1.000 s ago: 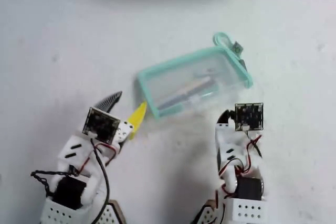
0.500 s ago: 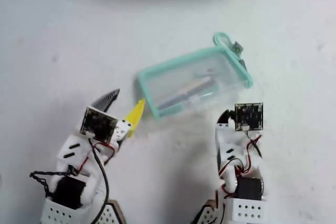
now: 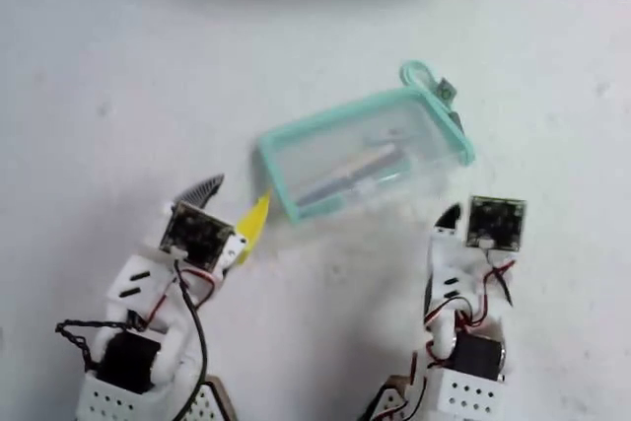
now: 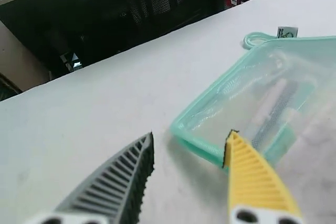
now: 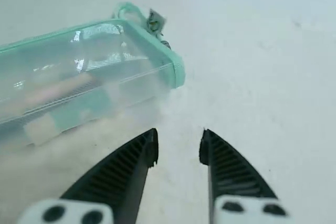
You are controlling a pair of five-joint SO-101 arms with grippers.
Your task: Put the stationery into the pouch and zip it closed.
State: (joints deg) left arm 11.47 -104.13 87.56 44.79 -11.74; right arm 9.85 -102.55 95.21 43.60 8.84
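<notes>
The pouch (image 3: 365,153), clear with a mint-green border, lies flat near the middle of the table (image 3: 118,86). We see the stationery (image 3: 357,173) already inside it as pale, pen-like shapes lying along its length. Its long axis runs on a diagonal from a near-left corner to a far-right end. There a green loop (image 3: 416,74) sticks out, and a small dark piece (image 3: 455,121), which we take for the zip slider, sits on the border just near of the loop. We cannot tell whether the zip is drawn fully shut.

Moving outward, the left gripper (image 3: 242,190) sits just near and left of the pouch's near-left corner, its grey and yellow fingers spread wide and holding nothing. The yellow tip is just beside that corner, and we cannot say whether it touches. The right gripper (image 5: 179,135) is near of the pouch's right end, apart from it, its fingers parted by a narrow gap and empty.

We judge the packing done and the zip the only thing left to settle. The slider lies straight far of the right gripper, so that arm is the nearer one, while the left is placed to steady the opposite corner
</notes>
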